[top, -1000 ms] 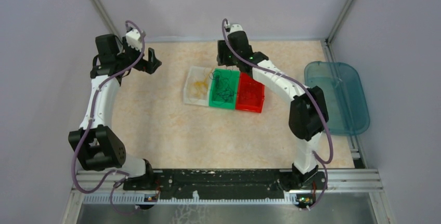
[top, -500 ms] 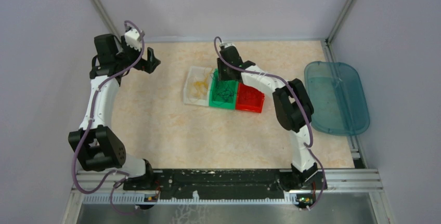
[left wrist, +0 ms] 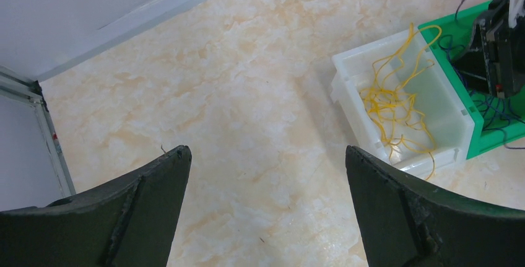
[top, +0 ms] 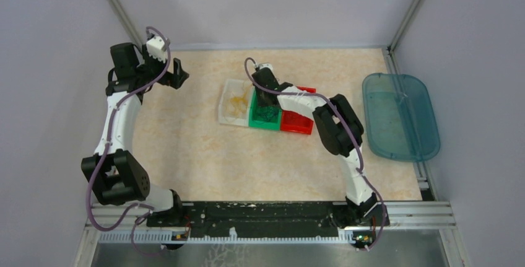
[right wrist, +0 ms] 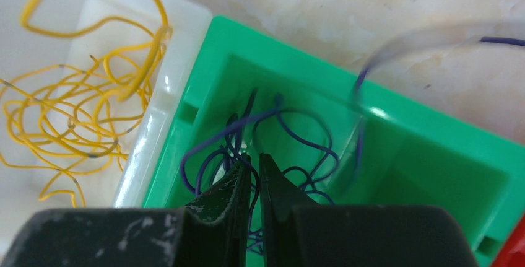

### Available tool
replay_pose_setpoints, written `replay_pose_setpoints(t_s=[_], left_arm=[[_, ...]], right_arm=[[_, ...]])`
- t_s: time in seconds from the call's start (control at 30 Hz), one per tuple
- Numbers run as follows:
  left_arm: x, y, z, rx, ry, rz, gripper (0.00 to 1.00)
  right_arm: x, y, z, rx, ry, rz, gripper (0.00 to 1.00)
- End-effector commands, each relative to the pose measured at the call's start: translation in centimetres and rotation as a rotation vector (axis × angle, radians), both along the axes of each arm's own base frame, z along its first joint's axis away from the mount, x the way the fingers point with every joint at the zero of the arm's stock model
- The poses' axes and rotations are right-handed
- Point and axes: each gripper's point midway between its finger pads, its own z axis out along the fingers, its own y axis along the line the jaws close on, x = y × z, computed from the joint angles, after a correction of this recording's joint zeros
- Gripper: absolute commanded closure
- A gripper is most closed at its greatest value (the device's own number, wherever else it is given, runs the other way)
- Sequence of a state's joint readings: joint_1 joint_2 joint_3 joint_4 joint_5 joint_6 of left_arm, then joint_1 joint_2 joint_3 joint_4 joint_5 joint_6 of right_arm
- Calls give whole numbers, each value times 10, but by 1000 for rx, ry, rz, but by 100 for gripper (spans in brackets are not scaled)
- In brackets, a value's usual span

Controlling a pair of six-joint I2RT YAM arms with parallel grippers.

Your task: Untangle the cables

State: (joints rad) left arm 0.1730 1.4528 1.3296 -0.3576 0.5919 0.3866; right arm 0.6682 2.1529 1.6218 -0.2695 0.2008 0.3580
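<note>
Jaws wide open, empty, on left gripper [left wrist: 266,155] near counter's far-left corner. Yellow cables [left wrist: 387,103] alone in white bin [left wrist: 371,47], mid-counter. Right gripper [right wrist: 254,168] down in green bin [right wrist: 192,106], jaws seemingly pinching purple cables [right wrist: 235,146]. One strand trailing over rim; separation looking close to finished.

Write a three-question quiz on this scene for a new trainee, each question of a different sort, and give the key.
1. True or false: the yellow cables lie in the white bin.
2. The right end effector, down among the purple cables, is inside which bin? A. white bin B. green bin C. red bin
3. Fill in: the left end effector hangs over bare table with its jaws ____.
Key: 1 true; 2 B; 3 open.
</note>
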Motion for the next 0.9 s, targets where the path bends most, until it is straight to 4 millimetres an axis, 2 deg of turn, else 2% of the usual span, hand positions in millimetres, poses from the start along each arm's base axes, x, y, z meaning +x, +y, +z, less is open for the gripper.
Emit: replay_pose_setpoints(t_s=[0.0,0.13,0.2,0.23,0.27,0.37,0.43,0.67,0.77,0.87], left_arm=[[-1,4,19,8,-69,-1,1],[-3,3,17,2,-58,-6,1],[-4,3,14,4,-51,-11,1],[-5,3,12,8,-48,-12,1],[-5,4,11,8,-47,-10,1],[-6,5,13,9,-53,-9,1],[-6,6,16,13,-62,-12,1],[-6,6,24,6,-77,-18,1],[-6,4,21,-10,-63,-21,1],[-6,4,11,-25,-48,-18,1]], right_arm=[[-5,3,-8,-29,-17,-16,91],[-11,0,-18,-38,6,-19,91],[-12,-1,-7,-36,-2,-13,91],[-11,-1,8,-22,-26,-10,90],[-11,-1,14,-17,-35,-6,88],[-16,0,55,33,-75,16,70],[-20,1,79,63,-95,29,64],[-25,-11,161,146,-181,51,60],[-26,-28,179,152,-203,23,57],[-28,-57,189,163,-246,-33,44]])
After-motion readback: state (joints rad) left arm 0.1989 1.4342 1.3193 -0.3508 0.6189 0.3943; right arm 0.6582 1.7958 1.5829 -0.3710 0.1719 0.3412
